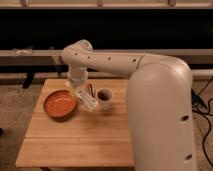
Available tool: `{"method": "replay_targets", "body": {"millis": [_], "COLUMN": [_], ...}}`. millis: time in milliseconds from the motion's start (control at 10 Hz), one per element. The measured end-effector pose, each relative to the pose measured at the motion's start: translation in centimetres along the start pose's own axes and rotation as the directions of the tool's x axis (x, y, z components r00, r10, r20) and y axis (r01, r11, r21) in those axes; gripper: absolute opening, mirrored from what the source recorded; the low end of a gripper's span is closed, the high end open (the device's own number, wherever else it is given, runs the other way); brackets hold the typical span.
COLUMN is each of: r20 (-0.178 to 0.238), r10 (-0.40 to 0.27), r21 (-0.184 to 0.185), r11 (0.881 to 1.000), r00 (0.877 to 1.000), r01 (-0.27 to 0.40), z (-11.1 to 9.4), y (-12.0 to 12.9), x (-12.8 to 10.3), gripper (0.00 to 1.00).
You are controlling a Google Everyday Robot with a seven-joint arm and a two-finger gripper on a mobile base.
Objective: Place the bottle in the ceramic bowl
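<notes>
My white gripper hangs tilted, slightly open, with no bottle in it. It is held well above the wooden table, at the right rim of the orange-red ceramic bowl (59, 105). The bowl sits on the left part of the table with nothing inside it. My white arm reaches in from the right and bends down over the table's back edge.
A white cup with a dark inside (104, 97) stands just right of my gripper. A small dark brown box (92, 90) lies behind it. The wooden table (75, 137) is small, with floor on all sides. A dark wall with rails runs behind.
</notes>
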Motion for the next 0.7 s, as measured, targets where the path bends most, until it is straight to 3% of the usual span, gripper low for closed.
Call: {"method": "replay_targets", "body": {"millis": [200, 500, 700], "r20": [0.036, 0.072, 0.078], "r10": [-0.043, -0.096, -0.146], "r21": [-0.01, -0.021, -0.03], "r11": [0.999, 0.995, 0.988], "r00": [0.998, 0.993, 0.986], "r01": [0.043, 0.098, 0.149], "z": [0.5, 1.6, 2.3], "y": [-0.1, 0.5, 2.0], "x": [-4.0, -8.2, -10.2], "gripper": [0.42, 0.72, 0.8]}}
